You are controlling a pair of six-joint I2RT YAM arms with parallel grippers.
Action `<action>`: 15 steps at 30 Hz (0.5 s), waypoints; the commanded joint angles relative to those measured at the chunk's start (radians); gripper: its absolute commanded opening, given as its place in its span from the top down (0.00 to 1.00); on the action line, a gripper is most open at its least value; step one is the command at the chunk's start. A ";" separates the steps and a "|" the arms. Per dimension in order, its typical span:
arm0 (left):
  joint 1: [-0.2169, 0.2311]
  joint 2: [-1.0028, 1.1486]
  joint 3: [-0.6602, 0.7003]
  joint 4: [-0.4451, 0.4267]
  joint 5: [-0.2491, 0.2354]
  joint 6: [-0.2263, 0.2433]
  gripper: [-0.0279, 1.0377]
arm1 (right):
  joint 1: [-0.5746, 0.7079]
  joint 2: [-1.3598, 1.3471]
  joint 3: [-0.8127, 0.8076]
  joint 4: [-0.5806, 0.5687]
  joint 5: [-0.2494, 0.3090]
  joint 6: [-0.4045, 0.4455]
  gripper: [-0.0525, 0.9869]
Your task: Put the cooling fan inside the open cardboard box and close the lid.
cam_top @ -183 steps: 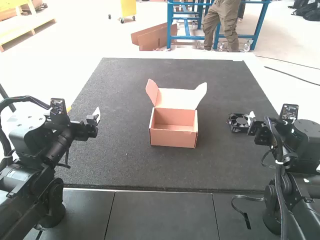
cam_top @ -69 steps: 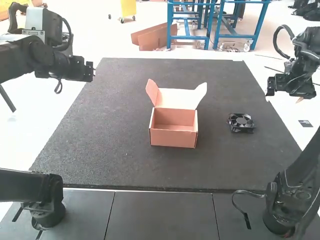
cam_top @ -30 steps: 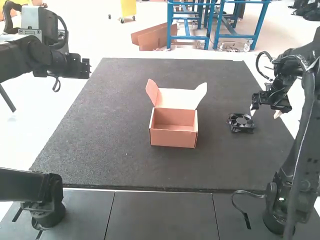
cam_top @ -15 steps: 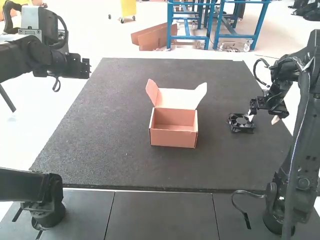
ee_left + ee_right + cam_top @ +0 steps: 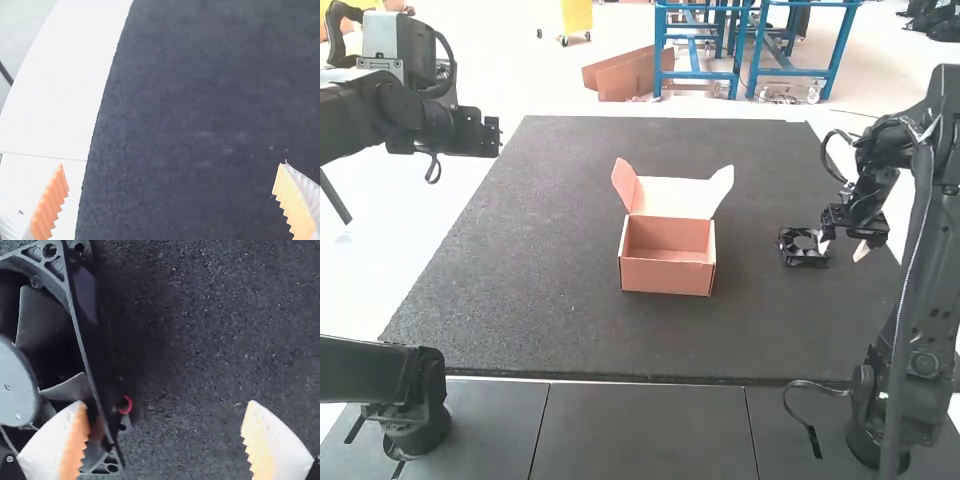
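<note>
**High view.** The cooling fan (image 5: pixel 802 246) lies flat on the black mat (image 5: pixel 550 280) at the right of centre in the frame. It sits to the right of the open cardboard box (image 5: pixel 667 255) and apart from it. The box stands in the middle of the mat with its lid raised at the back edge and its two side tabs spread outward.

**Right arm.** My right pincer (image 5: pixel 846 237) points down at the fan's right-hand edge, at the right of the frame, with its fingers spread apart. In the right wrist view one orange-padded finger (image 5: pixel 62 447) lies over the fan's blade opening, against the inner side of the black frame. The other finger (image 5: pixel 272 450) stands over bare mat. The fan's edge wall therefore sits between the two fingers and close to the first. Whether that finger touches the frame cannot be told.

**Left arm.** My left pincer (image 5: pixel 488 136) hangs at the upper left of the frame, over the mat's far left corner and well apart from box and fan. Its fingers stand wide apart and hold nothing.
</note>
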 commanded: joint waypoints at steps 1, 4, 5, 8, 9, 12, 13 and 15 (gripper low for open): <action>0.004 0.008 0.006 0.009 -0.002 -0.001 0.07 | 0.006 0.019 -0.008 0.008 0.022 0.029 0.50; 0.004 0.008 0.008 0.006 -0.002 -0.001 0.07 | 0.006 0.019 -0.019 0.031 0.012 0.038 0.71; 0.004 0.008 0.009 0.006 -0.002 -0.001 0.07 | 0.006 0.019 -0.022 0.038 0.002 0.044 0.76; 0.004 0.008 0.011 0.001 -0.002 -0.001 0.07 | 0.008 0.017 -0.040 0.056 -0.018 0.050 0.93; 0.004 0.008 0.011 0.000 -0.002 -0.001 0.07 | 0.008 0.016 -0.048 0.070 -0.027 0.050 0.96; 0.004 0.007 0.012 -0.008 -0.002 -0.001 0.07 | 0.011 0.013 -0.068 0.084 -0.038 0.056 0.97; 0.004 0.005 0.012 -0.009 -0.002 -0.001 0.07 | 0.009 0.009 -0.074 0.093 -0.044 0.056 0.97; 0.004 0.004 0.012 -0.012 -0.002 0.001 0.07 | 0.009 -0.004 -0.079 0.097 -0.064 0.059 0.97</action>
